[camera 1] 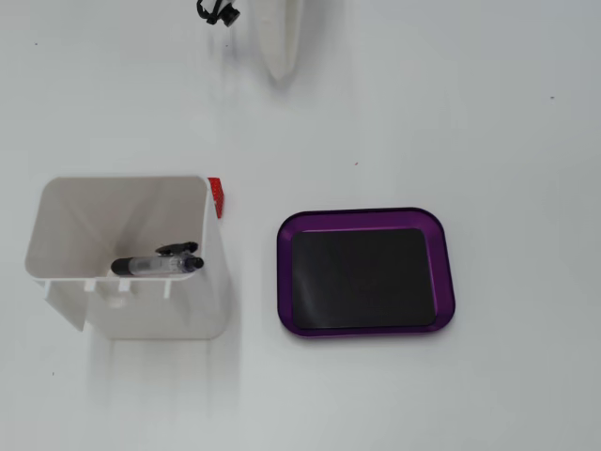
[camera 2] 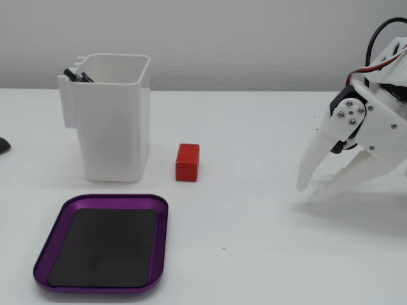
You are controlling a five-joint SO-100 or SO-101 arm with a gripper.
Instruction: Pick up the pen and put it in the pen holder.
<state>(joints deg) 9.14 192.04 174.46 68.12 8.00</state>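
Observation:
The pen [camera 1: 158, 265] lies inside the tall white pen holder [camera 1: 56, 202], resting across its notched inner ledge. In the side-on fixed view only the pen's black end [camera 2: 77, 77] shows above the pen holder's [camera 2: 114, 127] back-left rim. My gripper [camera 2: 306, 194] hangs at the far right, well away from the holder. Its white fingers converge with the tips close together, and nothing is held between them. From above, only one white fingertip [camera 1: 280, 42] shows at the top edge.
A flat purple tray [camera 1: 447, 272] with a black inset lies right of the holder; it is in front of it [camera 2: 159, 210] in the side-on view. A small red block [camera 2: 187, 162] stands beside the holder. A dark object [camera 2: 3, 145] sits at the left edge.

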